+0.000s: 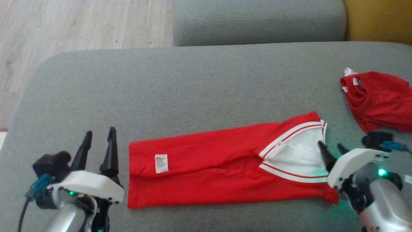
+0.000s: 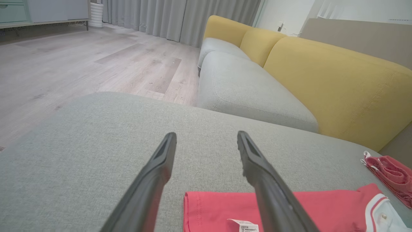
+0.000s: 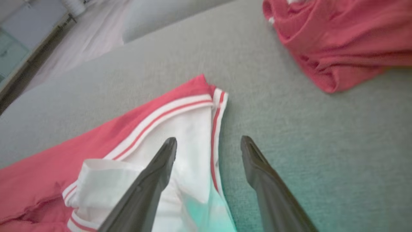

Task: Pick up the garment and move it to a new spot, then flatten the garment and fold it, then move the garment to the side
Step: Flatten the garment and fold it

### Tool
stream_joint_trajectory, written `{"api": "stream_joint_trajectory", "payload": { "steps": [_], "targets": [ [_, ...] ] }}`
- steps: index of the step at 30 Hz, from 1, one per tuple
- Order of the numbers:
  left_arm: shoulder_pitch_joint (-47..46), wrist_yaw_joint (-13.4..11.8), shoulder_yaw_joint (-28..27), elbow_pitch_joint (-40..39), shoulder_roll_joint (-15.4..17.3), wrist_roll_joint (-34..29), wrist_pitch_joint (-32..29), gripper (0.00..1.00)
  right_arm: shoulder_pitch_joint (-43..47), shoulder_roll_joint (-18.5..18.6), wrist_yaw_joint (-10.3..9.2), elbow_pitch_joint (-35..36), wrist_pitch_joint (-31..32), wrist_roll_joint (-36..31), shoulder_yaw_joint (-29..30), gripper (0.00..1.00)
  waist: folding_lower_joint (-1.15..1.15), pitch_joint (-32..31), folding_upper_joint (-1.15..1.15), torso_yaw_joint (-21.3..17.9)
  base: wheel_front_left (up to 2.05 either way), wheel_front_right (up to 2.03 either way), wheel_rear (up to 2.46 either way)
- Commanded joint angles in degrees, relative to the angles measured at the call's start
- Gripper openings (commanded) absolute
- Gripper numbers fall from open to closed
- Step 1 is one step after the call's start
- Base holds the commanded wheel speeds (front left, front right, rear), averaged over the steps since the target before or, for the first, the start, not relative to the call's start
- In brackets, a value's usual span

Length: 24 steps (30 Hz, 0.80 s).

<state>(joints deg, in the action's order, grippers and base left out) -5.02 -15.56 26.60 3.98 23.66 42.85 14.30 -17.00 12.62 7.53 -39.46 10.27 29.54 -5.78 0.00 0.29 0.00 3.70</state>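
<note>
On grey fabric cushion [image 1: 193, 96], folded red white-collared shirt [image 1: 206, 167] lies flat; left claw [image 1: 100, 130] spread beside hem [image 1: 130, 175], right claw [image 1: 330, 145] spread at collar [image 1: 296, 151].

The big grey cushion [image 1: 193, 80] has lots of bare room behind the red shirt [image 1: 209, 167], all the way to its far edge. A pincer can pass there.

On the left, a strip of bare cushion lies beside the shirt's hem. The left pincer [image 1: 100, 130] is over that strip, wide open, just beside the shirt.

On the right, a crumpled red cloth [image 1: 379, 100] takes up the corner. A gap of bare cushion lies between it and the shirt's collar. The right pincer [image 1: 330, 145] is wide open there, one finger over the white collar, the other over bare cushion.

Past the far edge sit another grey seat [image 1: 257, 22] and the floor [image 1: 64, 25].
</note>
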Motion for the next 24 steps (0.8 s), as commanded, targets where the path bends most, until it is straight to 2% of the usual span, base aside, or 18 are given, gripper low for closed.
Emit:
{"api": "stream_joint_trajectory", "payload": {
  "steps": [1,7,13,18,19,21,23,24],
  "targets": [
    [-3.0,0.5,-3.4,-1.1,0.7,-0.7,0.7,1.0,-3.2,-0.1,-0.04,1.1,1.2,-1.0,-0.8,1.0,0.0,0.3,0.0,0.3,0.0,0.0,0.0],
    [-3.8,3.1,-4.2,2.1,-1.5,-1.9,0.7,1.0,-6.8,-1.2,-0.04,-4.8,5.8,-4.2,1.3,1.0,0.0,1.5,0.0,2.0,0.0,0.0,0.0],
    [-4.0,4.7,-5.1,4.3,-2.9,-2.9,0.7,1.0,-8.8,-2.0,-0.04,-12.6,12.8,-7.0,4.5,1.0,0.0,2.1,0.0,3.5,0.0,0.0,0.0],
    [-3.9,5.8,-6.1,5.5,-4.0,-3.8,0.7,1.0,-8.7,-3.9,-0.04,-14.5,19.2,-6.3,4.3,1.0,0.0,2.2,0.0,4.2,0.0,0.0,0.0],
    [-3.9,5.9,-6.3,5.6,-4.1,-3.9,0.7,1.0,-8.5,-4.3,-0.04,-14.3,20.0,-5.8,4.0,0.89,0.0,2.3,0.0,4.2,0.0,0.0,0.0],
    [-3.9,6.1,-6.6,5.7,-4.4,-4.2,0.7,1.0,-8.1,-4.9,-0.04,-13.9,21.5,-4.7,3.5,0.57,0.0,2.3,0.0,4.3,0.0,0.0,0.0],
    [-3.9,6.3,-6.8,5.9,-4.7,-4.4,0.7,1.0,-7.7,-5.2,-0.04,-13.2,22.2,-3.9,3.0,0.38,0.0,2.3,0.0,4.3,0.0,0.0,0.0],
    [-3.8,6.4,-6.9,6.0,-4.8,-4.5,0.7,1.0,-7.7,-5.2,-0.04,-12.6,22.1,-3.6,2.7,0.24,0.0,2.3,0.0,4.3,0.0,0.0,0.0]
  ]
}}
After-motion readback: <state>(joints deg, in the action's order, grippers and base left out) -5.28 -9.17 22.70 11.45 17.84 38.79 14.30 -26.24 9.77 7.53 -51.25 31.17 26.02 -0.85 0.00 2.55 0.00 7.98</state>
